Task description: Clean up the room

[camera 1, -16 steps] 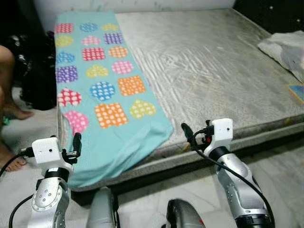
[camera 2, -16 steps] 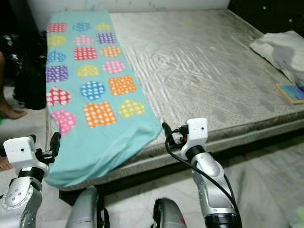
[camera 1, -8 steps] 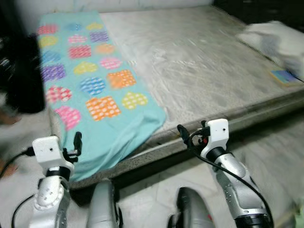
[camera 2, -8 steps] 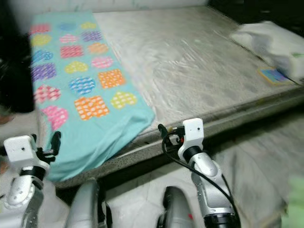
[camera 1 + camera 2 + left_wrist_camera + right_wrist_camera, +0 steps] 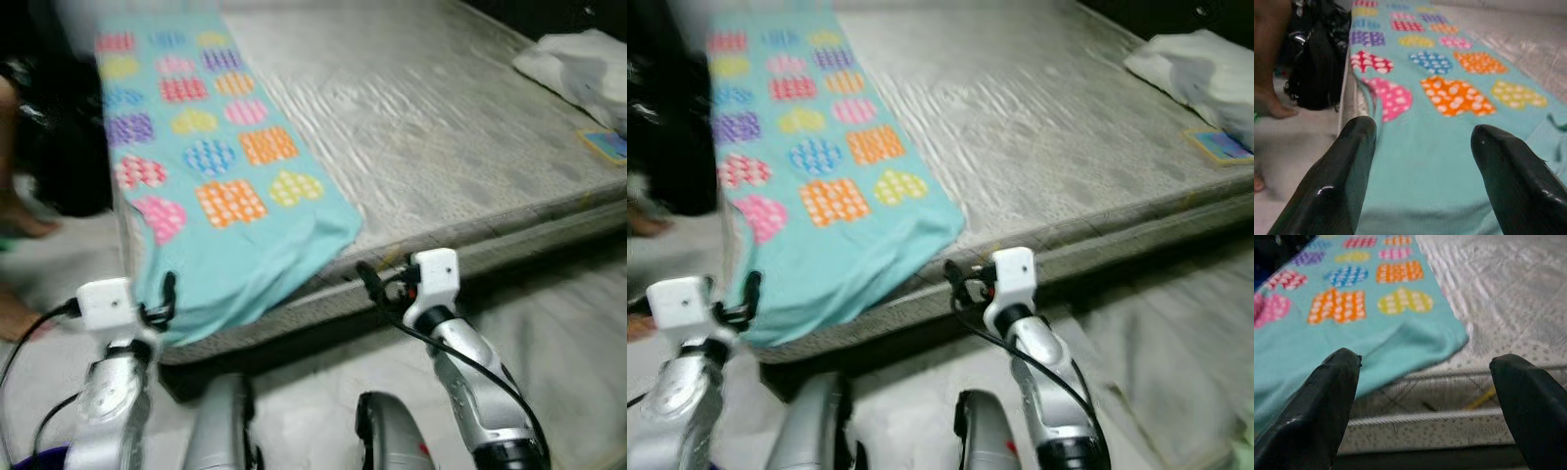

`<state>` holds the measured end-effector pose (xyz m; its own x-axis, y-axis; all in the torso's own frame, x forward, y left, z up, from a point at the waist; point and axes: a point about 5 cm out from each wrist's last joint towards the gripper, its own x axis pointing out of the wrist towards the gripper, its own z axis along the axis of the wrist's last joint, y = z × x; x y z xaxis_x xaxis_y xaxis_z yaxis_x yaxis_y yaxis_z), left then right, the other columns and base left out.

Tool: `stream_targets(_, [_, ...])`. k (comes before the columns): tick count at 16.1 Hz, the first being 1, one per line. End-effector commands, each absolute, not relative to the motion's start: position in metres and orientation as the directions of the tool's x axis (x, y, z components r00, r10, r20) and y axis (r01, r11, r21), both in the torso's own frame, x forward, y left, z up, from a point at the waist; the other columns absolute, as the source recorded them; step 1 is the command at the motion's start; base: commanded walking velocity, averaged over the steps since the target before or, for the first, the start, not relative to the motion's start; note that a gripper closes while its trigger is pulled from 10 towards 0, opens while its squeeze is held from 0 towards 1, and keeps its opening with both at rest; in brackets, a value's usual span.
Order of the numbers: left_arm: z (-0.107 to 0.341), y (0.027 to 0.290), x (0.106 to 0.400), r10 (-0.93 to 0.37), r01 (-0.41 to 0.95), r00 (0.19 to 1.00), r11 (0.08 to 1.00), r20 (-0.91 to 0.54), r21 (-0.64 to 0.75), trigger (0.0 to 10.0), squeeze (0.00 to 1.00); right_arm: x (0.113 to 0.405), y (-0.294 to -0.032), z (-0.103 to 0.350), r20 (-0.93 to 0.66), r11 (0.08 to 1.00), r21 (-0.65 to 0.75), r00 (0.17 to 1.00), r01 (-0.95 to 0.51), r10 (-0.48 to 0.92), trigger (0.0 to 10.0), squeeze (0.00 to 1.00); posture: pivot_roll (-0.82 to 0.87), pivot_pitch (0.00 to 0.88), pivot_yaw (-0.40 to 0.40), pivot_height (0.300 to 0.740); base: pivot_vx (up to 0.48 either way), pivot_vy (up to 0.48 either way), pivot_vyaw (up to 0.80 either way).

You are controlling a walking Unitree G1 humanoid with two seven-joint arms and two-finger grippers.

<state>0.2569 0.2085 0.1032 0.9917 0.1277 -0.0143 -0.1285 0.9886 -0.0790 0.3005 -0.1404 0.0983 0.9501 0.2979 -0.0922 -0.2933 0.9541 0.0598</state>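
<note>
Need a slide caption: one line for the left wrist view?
Left end effector, fingers open, poised over the teal heart-patterned blanket at the mattress edge, black bag beside the bed.

Blanket (image 5: 211, 186) on mattress (image 5: 441, 137), left side

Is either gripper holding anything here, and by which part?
Nothing is held. The left gripper and right gripper are both open with nothing between their fingers, short of the teal patterned sheet on the mattress.
</note>
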Motion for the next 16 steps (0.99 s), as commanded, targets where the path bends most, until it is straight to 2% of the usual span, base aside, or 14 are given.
stream_targets(1, [0.094,0.208,0.257,0.114,-0.117,0.992,0.99,-0.048,-0.083,10.0,0.0,0.302,-0.141,0.095,-0.103,0.957,0.087,0.953,-0.277,0.285,10.0,0.0,-0.07,0.154,-0.086,0.58,0.0,0.0,0.55])
stream_targets(10, [0.1,0.197,0.263,0.051,-0.051,0.999,0.991,-0.005,-0.125,10.0,0.0,0.302,-0.143,0.1,-0.076,0.961,0.088,0.96,-0.262,0.268,10.0,0.0,-0.1,0.19,-0.075,0.58,0.0,0.0,0.0])
stream_targets(16, [0.103,0.195,0.263,0.029,-0.028,1.0,0.991,0.011,-0.133,10.0,0.0,0.302,-0.142,0.102,-0.072,0.96,0.084,0.959,-0.267,0.273,10.0,0.0,-0.09,0.199,-0.076,0.58,0.321,0.0,0.0])
